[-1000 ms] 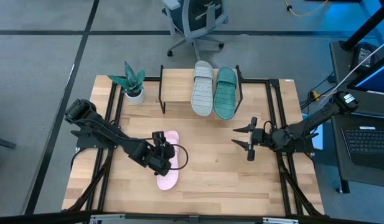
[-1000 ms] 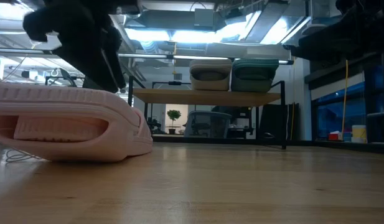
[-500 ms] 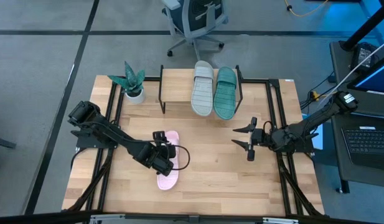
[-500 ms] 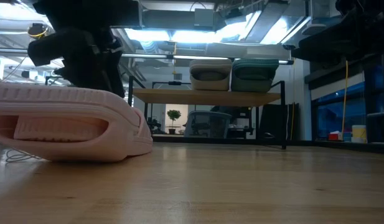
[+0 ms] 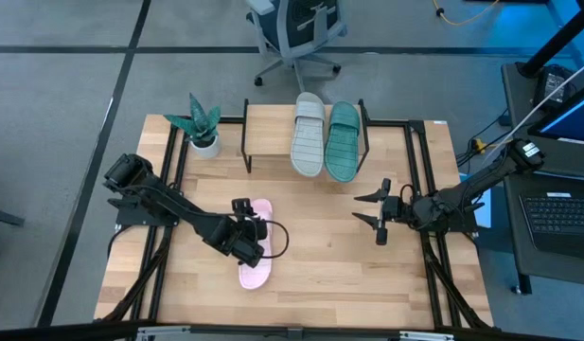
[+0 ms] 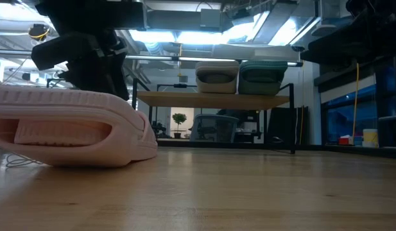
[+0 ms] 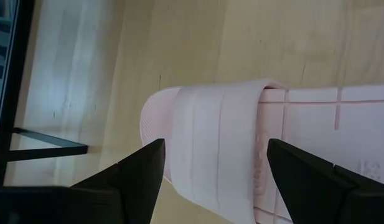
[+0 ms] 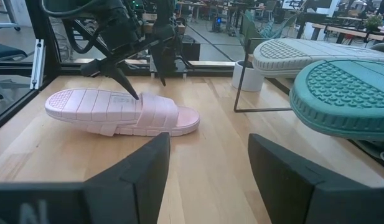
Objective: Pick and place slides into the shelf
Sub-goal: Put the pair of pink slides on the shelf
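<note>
The pale pink slide (image 5: 256,248) lies strap-up on the table, left of the middle. My left gripper (image 7: 216,180) hangs open just above it, one finger over each side of the strap (image 7: 216,140). The right wrist view shows this gripper (image 8: 145,81) over the pink slide (image 8: 120,112). The light grey slide (image 5: 309,134) and the teal slide (image 5: 343,140) lie strap-up, side by side, on the right part of the shelf (image 5: 271,133) and jut past its near edge. My right gripper (image 5: 380,216) is open, hovering right of the middle. My left gripper comes at the pink slide from above, fingers pointing down and spread along its length at the strap. One fingertip (image 8: 134,94) reaches the footbed's edge. I cannot tell whether it touches the slide, which rests flat on the table.
A small potted plant (image 5: 204,128) stands left of the shelf at the far edge. Black frame rails (image 5: 168,166) run along both table sides. The left part of the shelf top is bare. An office chair (image 5: 296,33) stands beyond the table, and a laptop (image 5: 557,213) sits at right.
My left gripper has come down closer to the pink slide and then held there. The slide has stayed where it was, and my right arm has kept still.
</note>
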